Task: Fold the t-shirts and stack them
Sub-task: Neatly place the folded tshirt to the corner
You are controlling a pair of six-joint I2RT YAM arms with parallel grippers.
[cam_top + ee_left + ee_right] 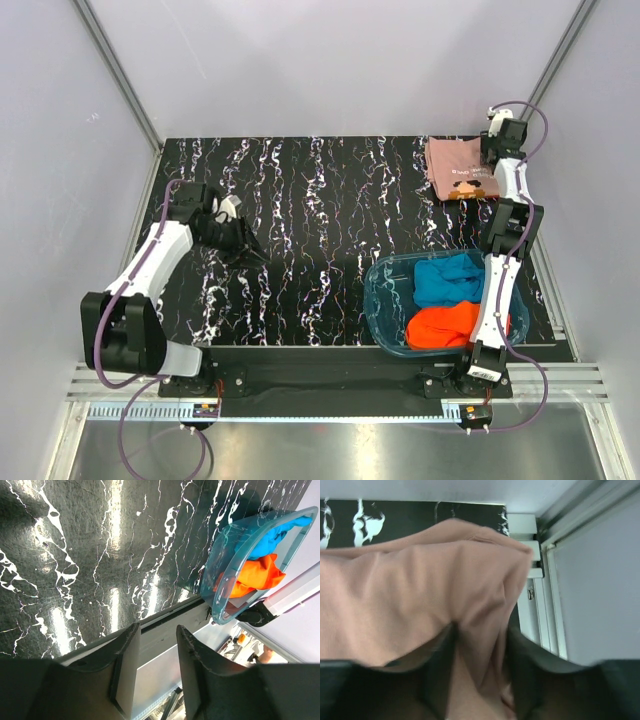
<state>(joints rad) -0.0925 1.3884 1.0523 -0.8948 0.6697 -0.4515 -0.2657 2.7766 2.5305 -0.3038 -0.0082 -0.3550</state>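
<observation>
Right gripper (481, 630) at the far right corner of the table (330, 200), jaws parted, a fold of the dusty-pink shirt (458, 170) lying between them (shirt folded, print up). Left gripper (157, 630) over the left side, jaws apart, nothing between. Blue shirt (448, 278) and orange-red shirt (445, 325) bunched in the tub (375, 300), near right.

From above, the right arm (497, 285) covers the 3 o'clock side of the translucent blue plastic tub (383, 300), the crumpled blue t-shirt (445, 280) and the orange-red t-shirt (440, 325). The print on the folded dusty-pink t-shirt (458, 165) is too small to read. At the right wrist, its blurred cloth lies unpinched between the right gripper's parted fingers.
</observation>
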